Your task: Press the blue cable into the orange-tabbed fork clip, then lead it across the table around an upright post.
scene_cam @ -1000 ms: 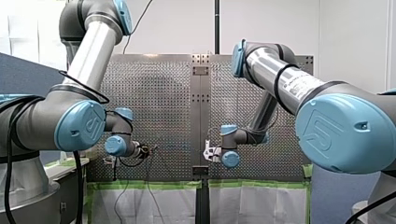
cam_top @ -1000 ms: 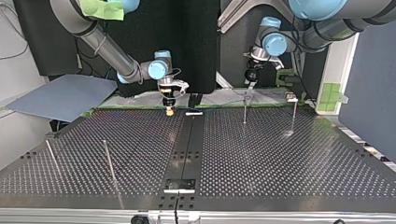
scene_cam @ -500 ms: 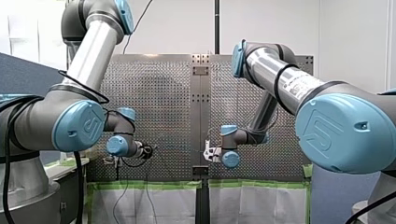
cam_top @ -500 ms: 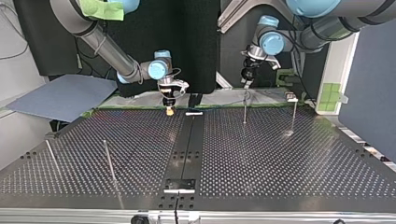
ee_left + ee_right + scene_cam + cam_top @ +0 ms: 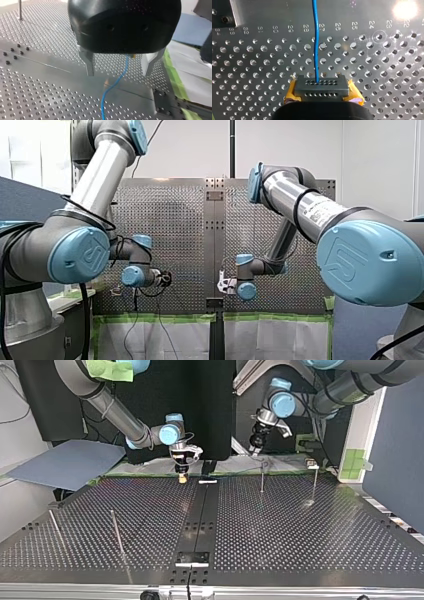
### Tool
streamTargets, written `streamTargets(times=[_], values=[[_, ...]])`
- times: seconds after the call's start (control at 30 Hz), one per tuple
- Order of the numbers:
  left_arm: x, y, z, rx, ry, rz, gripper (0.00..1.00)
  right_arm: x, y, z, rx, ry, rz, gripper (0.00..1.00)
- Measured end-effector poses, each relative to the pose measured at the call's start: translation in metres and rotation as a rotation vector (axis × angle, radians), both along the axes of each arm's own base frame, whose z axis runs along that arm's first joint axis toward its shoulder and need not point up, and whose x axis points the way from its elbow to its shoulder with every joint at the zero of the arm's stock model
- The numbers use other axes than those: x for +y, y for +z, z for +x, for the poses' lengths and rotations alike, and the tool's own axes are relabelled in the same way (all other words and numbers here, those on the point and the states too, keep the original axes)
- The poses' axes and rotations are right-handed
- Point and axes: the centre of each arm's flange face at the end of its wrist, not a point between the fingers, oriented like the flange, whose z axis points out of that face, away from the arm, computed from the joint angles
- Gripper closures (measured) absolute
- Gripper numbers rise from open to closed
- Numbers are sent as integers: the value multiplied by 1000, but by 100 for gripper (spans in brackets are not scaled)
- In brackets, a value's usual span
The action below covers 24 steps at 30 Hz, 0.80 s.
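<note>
My right gripper is clamped on the blue cable. In its wrist view the yellow pads sit either side of a dark ribbed block, and the cable comes out of the block's middle and runs straight ahead over the perforated table. In the top view this gripper points down at the table edge nearest the arms, close to the middle seam and just beside a small white piece. My left gripper has its metal fingers wide apart. In its wrist view the blue cable passes between them, touching neither, and curves down toward the table. In the top view this gripper hangs raised beyond the same edge, above and just behind an upright post, and a second post stands nearer that edge's corner. Two more posts lean near the opposite side edge, well apart from both grippers.
</note>
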Motion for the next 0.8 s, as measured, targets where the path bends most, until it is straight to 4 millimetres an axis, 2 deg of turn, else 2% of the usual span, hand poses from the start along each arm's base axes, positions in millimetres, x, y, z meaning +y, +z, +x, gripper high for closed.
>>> streamTargets(times=[0.17,0.4,0.63,0.8], values=[[-19,9,10,-20,0,-26,0,0,0,0,0,0,0,100],[-48,25,26,-75,7,-93,0,1,0,1,0,1,0,100],[-71,24,13,-59,5,-66,0,1,-1,1,-1,1,-1,100],[-76,23,7,-63,24,-24,0,0,-1,0,-1,-1,-1,100]])
